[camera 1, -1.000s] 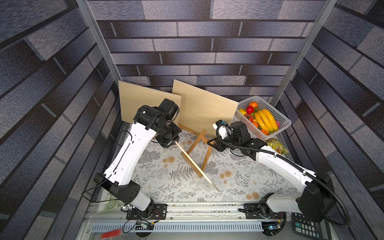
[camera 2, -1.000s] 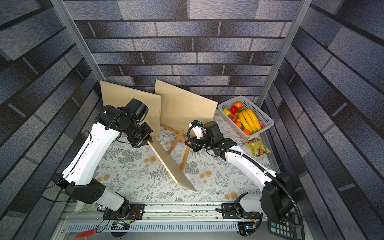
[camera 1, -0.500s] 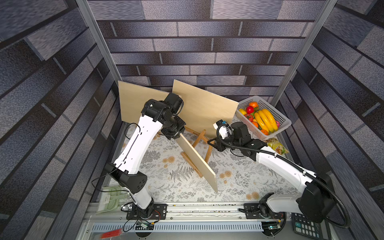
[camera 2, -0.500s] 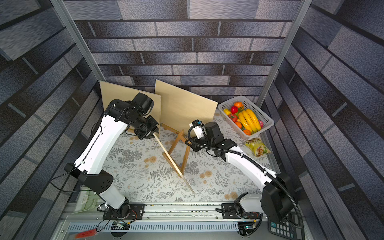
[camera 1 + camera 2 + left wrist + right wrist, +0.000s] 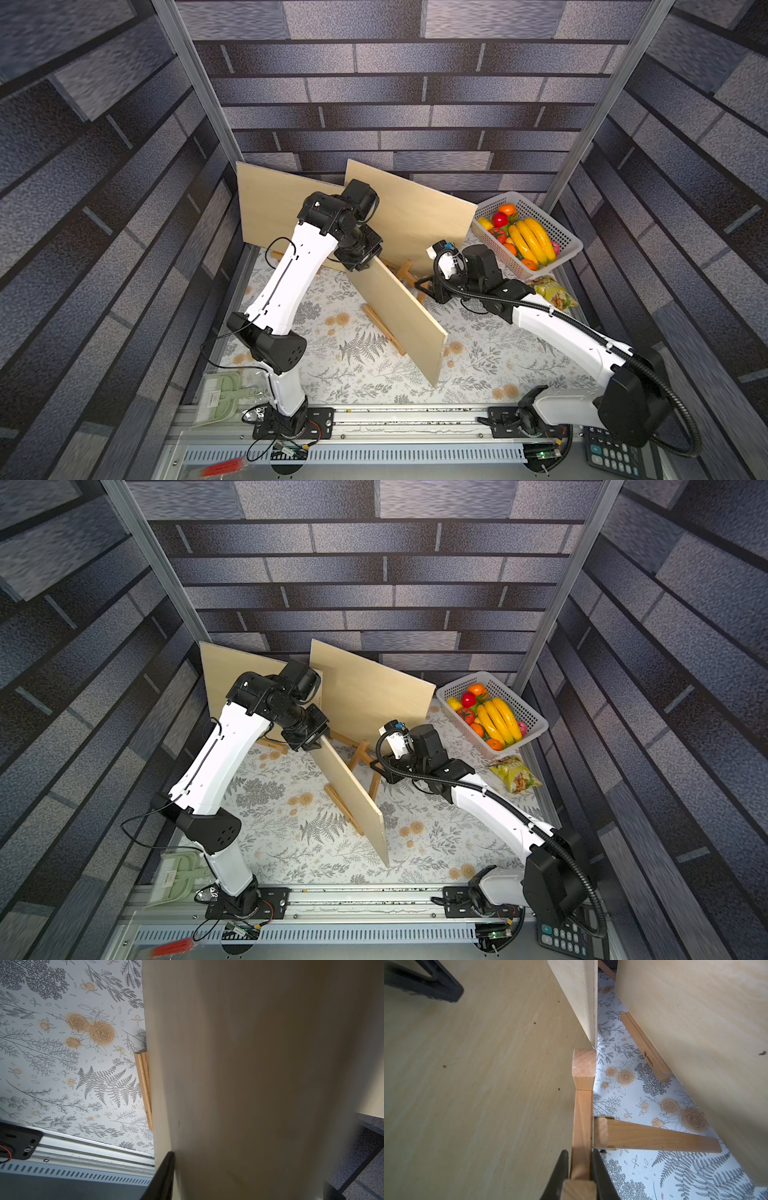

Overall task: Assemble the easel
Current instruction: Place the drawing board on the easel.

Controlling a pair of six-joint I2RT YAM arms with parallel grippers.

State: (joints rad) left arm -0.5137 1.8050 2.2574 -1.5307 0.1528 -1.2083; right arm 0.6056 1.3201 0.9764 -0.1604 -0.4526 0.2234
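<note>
Judging by both top views, assembly is nearly done: board (image 5: 399, 307) stands on the ledge (image 5: 382, 331) of the easel (image 5: 406, 271) in the middle of the mat (image 5: 353, 374), leaning on its frame; right gripper (image 5: 579, 1156) clamps the upright (image 5: 582, 1118), left gripper (image 5: 361, 262) sits at board's top edge, jaws unreadable; release is left.

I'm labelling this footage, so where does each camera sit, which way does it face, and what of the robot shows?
Top views: overhead, looking down at the table; left arm and right arm show whole.
Left wrist: on the left arm, facing along the board toward the table; one dark finger shows.
Right wrist: on the right arm, facing the easel; the right gripper clamps it.
Shared: all views show board, easel, table.
</note>
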